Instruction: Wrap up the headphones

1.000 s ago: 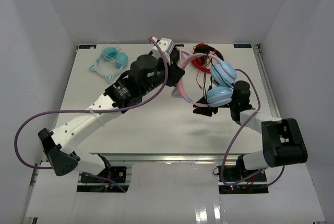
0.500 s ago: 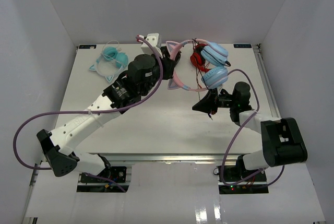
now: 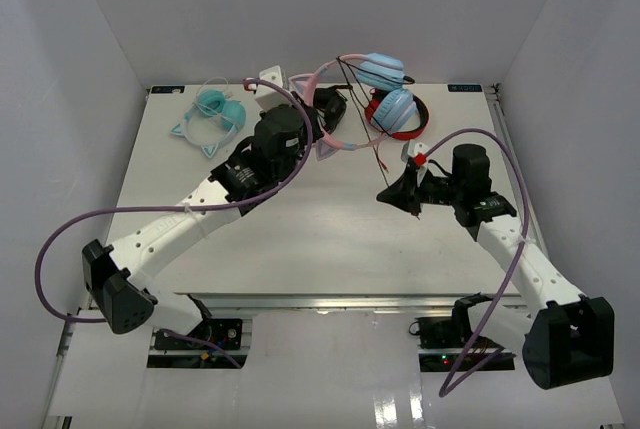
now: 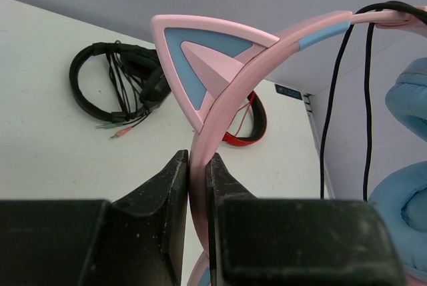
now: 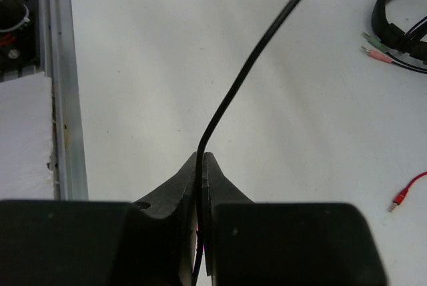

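1. Pink headband (image 4: 267,39) sat clenched between the left jaws, just beneath one cat ear. That narrow edge grip could let the headphones (image 3: 385,74) (held aloft over the far side of the table (image 3: 300,239)) swivel or slip out.
2. The right jaws were pinched shut on the thin black cable (image 5: 253,53). A hard pull might strip it free, or it might snag the red pair (image 3: 410,129) below.
3. Count: four pairs in all, meaning this one, the red pair, one black pair (image 4: 113,93) and one teal pair (image 3: 215,109); two arms.
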Tool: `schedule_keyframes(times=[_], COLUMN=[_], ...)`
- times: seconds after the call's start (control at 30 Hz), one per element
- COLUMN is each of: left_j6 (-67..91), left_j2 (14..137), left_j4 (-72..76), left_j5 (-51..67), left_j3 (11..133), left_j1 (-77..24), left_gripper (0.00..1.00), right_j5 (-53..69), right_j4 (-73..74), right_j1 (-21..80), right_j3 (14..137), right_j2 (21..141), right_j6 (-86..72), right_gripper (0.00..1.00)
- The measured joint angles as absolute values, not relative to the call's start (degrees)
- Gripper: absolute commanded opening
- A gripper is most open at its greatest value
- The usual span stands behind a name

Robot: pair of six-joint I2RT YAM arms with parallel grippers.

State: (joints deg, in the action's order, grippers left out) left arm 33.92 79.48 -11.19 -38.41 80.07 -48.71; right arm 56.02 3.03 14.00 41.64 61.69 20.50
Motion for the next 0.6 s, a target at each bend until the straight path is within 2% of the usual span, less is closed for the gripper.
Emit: schedule_keyframes(times=[0.27, 0.6], left_j6=[36.7, 38.4], left_j2=[87.9, 95.9], left_j4=[-15.1, -22.9], left_j5=[-40.5, -32.6], left_j3=[80.0, 75.3], left_j1=[-48.1, -48.1], left_gripper=[0.00, 0.00], right_j5=[36.8, 20.6], right_j4=[21.0, 27.0], right_j1=[24.9, 28.6], right_j3=[47.8, 50.7], right_j2=[59.1, 60.6], right_j6=[35.6, 42.8], right_gripper=[0.08, 0.08])
